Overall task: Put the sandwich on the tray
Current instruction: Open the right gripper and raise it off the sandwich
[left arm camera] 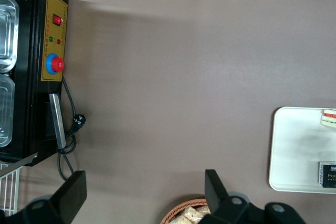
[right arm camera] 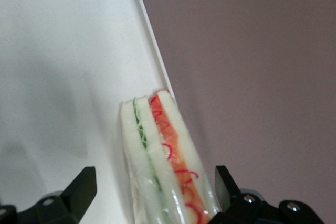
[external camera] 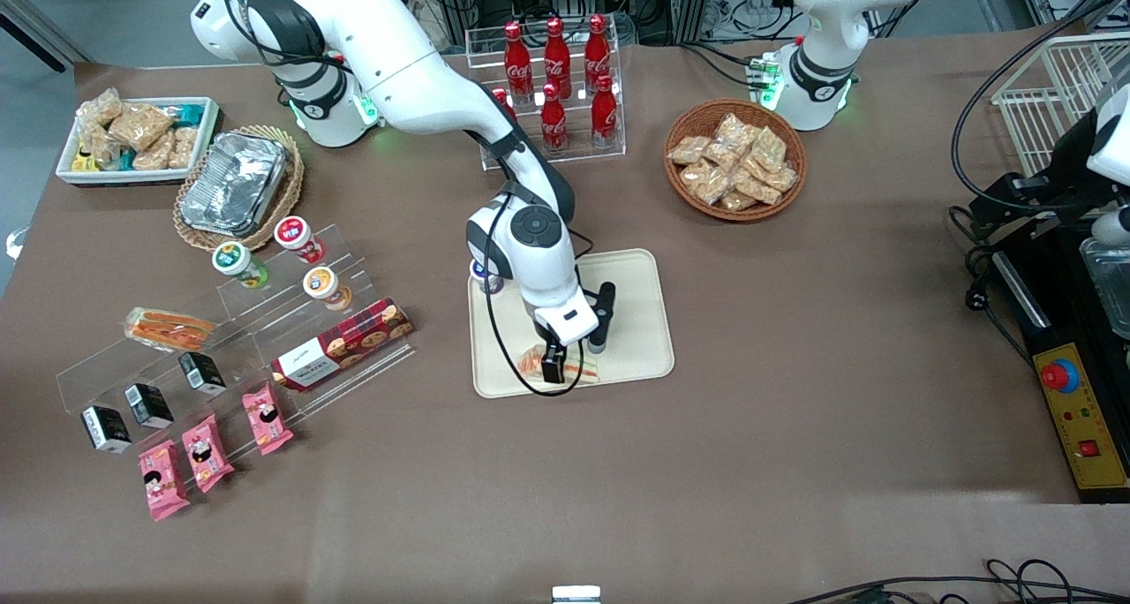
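Observation:
The clear-wrapped sandwich, white bread with orange-red and green filling, lies flat on the cream tray, along the rim nearest the front camera. My right gripper hangs just over it, open. In the right wrist view the sandwich sits between the two dark fingers, closer to one finger than to the other, and neither finger presses it. It rests by the tray rim, with brown table past that rim. The left wrist view catches a tray edge and a sandwich end.
A second sandwich lies on the acrylic step shelf toward the working arm's end, beside the red biscuit box and cups. A small cup stands at the tray's edge under the arm. Cola bottle rack and snack basket stand farther from the camera.

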`<state>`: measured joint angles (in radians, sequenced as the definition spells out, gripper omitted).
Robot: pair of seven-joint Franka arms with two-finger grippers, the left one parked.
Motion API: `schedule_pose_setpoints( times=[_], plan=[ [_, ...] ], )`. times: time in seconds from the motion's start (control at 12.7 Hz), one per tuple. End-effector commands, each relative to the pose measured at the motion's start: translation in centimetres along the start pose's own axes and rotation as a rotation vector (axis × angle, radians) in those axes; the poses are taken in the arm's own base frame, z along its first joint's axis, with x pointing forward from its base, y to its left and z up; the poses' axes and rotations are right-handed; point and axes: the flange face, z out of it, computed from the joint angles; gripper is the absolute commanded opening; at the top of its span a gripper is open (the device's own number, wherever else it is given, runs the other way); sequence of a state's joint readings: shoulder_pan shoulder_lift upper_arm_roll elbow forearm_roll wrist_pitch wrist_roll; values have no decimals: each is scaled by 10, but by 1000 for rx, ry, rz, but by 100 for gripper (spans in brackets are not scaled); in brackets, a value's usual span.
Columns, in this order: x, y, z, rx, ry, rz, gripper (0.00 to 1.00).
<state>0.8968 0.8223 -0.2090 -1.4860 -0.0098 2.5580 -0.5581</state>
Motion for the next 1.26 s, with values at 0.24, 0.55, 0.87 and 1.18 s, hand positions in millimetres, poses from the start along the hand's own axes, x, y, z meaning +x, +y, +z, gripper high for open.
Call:
schedule_pose_setpoints(
  times=[0.24,0.55,0.87,1.18],
  plan=[
    [7,21,-66,12,31,32,100],
    [3,37,-129,113,44,141,100],
    [-32,80,-194,116,-9,386,100],
    [-99,133,-247,112,-94,633,100]
  ],
)
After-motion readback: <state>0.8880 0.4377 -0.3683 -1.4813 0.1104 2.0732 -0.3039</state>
